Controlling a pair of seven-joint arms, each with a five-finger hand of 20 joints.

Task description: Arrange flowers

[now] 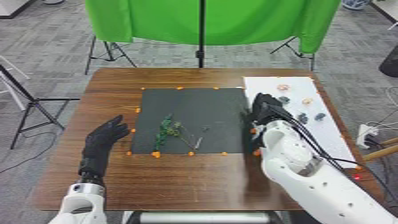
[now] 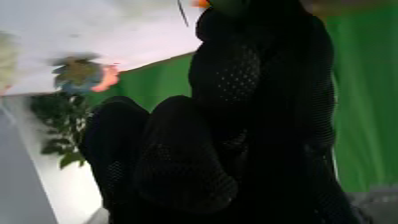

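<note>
In the head view, my right hand (image 1: 266,106) is over the edge between the dark mat and the white sheet. My left hand (image 1: 106,136) is open left of the mat. Green sprigs (image 1: 165,130) and thin stems (image 1: 188,140) lie on the mat's lower part. On the sheet are a pink flower (image 1: 283,87), a peach flower (image 1: 306,101) and several blue-grey flowers (image 1: 303,118). My right hand (image 2: 209,145) in the right wrist view hides whatever may be at its palm. Beside it show a blue and pink bloom (image 2: 78,75) and dark green leaves (image 2: 60,122).
The dark mat (image 1: 222,102) has orange markers round its edge. A white sheet (image 1: 330,137) covers the right side of the brown table (image 1: 178,175). Beyond the far edge stands a green cloth (image 1: 160,20) on a black stand.
</note>
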